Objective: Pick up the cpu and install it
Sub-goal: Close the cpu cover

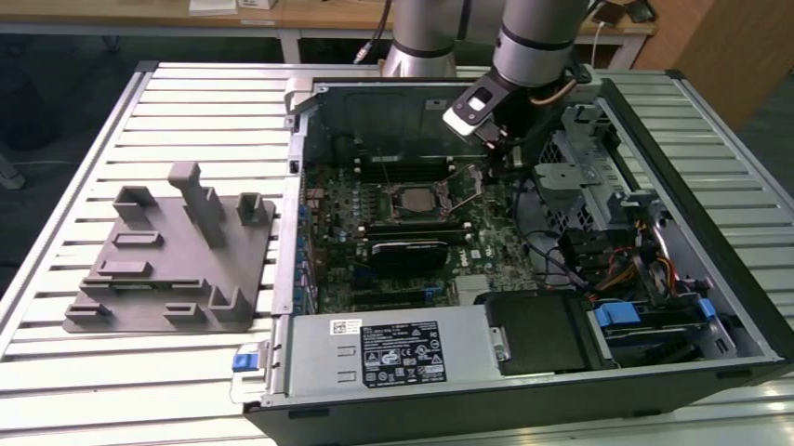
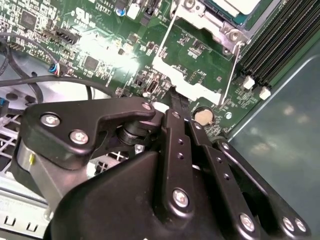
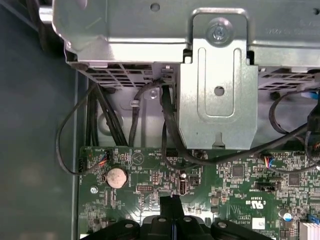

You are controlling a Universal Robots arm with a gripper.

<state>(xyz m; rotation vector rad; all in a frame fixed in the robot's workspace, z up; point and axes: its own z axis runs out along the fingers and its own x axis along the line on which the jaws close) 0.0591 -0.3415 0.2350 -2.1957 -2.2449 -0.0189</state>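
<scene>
**Entry: gripper** (image 1: pixel 496 170)
- Position: you have it low inside the open computer case (image 1: pixel 694 232), above the motherboard (image 1: pixel 372 269) towards its far edge.
- State: narrow. In the first wrist view the fingers (image 3: pixel 167 209) sit pressed together with nothing visible between them.
- Neighbour: a coin battery (image 3: pixel 117 176) on the board, just beside the tips.

**Entry: cpu** (image 1: pixel 412 199)
- Position: lying flat in its socket on the motherboard, silver top up, out of the gripper's hold. In the second wrist view its corner (image 2: pixel 235 6) shows beyond the socket frame.
- Judgement: it looks seated, with the socket not yet closed over it.

**Entry: relation**
- The cpu lies to the exterior view's left of the gripper, near but apart.
- The hinged load plate (image 2: pixel 192 70) stands swung open between the two. The tips are just beside its free edge, and you cannot tell whether they touch it.
- The chip is square, so no long axis applies. Its edges run with the board's.
- You have one arm, so there is no choice of side.

**Entry: other**
- A grey tray (image 1: pixel 174 269) with posts sits on the table, well apart at the exterior view's left.
</scene>
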